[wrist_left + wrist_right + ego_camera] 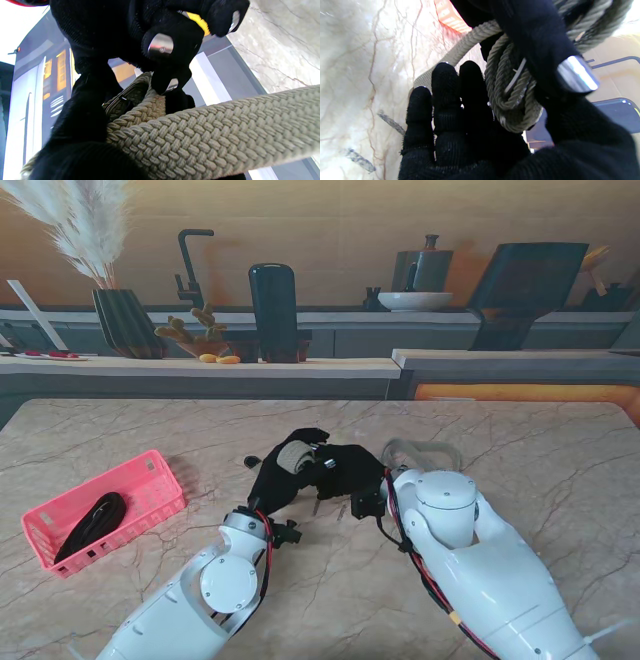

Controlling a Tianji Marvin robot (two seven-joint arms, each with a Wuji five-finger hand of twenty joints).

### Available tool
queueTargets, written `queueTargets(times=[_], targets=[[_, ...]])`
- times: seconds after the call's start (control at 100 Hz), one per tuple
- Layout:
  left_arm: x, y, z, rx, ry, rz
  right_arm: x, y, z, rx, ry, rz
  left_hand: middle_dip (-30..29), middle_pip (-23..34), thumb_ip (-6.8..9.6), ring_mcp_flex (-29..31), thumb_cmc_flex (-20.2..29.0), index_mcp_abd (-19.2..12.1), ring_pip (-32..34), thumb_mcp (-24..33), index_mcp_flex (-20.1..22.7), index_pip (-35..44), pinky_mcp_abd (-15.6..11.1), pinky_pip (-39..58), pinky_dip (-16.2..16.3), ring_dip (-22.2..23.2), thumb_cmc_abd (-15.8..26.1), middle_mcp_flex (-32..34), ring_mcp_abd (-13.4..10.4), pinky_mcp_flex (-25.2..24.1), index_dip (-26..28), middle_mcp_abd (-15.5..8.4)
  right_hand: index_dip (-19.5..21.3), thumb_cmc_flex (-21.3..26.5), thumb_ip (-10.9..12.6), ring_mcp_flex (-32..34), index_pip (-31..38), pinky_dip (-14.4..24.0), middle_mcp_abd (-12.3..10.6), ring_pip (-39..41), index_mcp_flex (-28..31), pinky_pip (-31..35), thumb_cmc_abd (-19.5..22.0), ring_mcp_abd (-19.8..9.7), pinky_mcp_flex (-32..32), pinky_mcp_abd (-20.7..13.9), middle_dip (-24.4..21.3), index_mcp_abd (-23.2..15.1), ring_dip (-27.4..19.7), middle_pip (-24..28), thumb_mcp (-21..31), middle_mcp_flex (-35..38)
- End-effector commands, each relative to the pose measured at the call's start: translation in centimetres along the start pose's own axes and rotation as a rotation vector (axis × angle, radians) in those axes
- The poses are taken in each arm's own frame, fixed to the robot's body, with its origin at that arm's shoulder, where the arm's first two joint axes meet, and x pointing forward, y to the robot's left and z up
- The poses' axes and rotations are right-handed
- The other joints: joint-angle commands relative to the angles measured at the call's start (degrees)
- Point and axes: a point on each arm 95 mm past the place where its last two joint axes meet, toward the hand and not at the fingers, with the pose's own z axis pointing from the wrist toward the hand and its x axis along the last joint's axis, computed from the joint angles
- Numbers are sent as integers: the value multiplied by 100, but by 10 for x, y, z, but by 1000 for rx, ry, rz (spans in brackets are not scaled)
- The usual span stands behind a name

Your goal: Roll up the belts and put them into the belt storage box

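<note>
I am seeing both my left hand (272,480) and right hand (350,472) clamping on the half-rolled beige belt (294,457) above mid-surface (520,470); the pink storage box (150,480) is sitting left, holding a black belt (92,523).

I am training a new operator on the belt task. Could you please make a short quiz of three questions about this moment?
1. True or false: the pink storage basket already holds a black belt.
2. Which belt is being rolled? A. beige braided belt B. red leather belt
3. Fill in: the left hand and right hand meet over the ___ table.

Key: 1 true; 2 A; 3 marble
</note>
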Motion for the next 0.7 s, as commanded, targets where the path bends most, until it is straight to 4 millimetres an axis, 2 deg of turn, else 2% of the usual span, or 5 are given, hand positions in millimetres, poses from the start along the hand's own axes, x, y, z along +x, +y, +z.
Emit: queueTargets(times=[0.0,0.2,0.42,0.54,0.69], targets=[[11,5,3,13,16,-42,-2,-9,1,41,-20,12,49,122,132,96,1056,-254,92,-378,397,341,-147,168,94,12,1259,201,-37,24,81,-161,123,733,426,-95,769,97,168,172,656,257,414,55,-43,57,35,-932,67,184,432,-12],[24,8,0,35,1,-155,-4,-7,2,26,-58,-6,37,132,101,237,1426,-291,179,-480,576,681,-154,259,138,65,1490,396,-7,117,256,-112,120,384,532,-250,548,98,329,218,604,337,729,211,-140,129,27,-696,74,170,-127,-132],[35,3,-2,56,-11,-231,-7,-3,3,-14,-71,-94,136,343,150,586,1714,-116,421,-458,526,834,-171,444,201,132,1398,765,113,306,231,-7,1099,-749,897,-552,-844,92,490,211,798,320,838,337,-338,122,10,-314,77,204,-180,-443],[35,-2,2,76,-6,-203,-8,0,-1,-62,-54,-186,447,881,161,950,2003,-170,968,-444,412,1015,-168,673,246,343,1263,1118,158,431,187,-58,1278,-872,1007,-626,-1120,104,499,169,680,313,700,338,-359,112,-10,-267,57,181,-92,-562],[36,-8,6,97,-12,-194,-8,7,-5,-143,0,-338,1134,1851,169,1449,1919,-160,2001,-469,376,1086,-278,1025,347,966,1261,1411,206,642,159,-232,1342,-790,988,-703,-1326,84,447,-20,434,302,355,279,-327,65,-85,-356,-43,52,194,-833]])
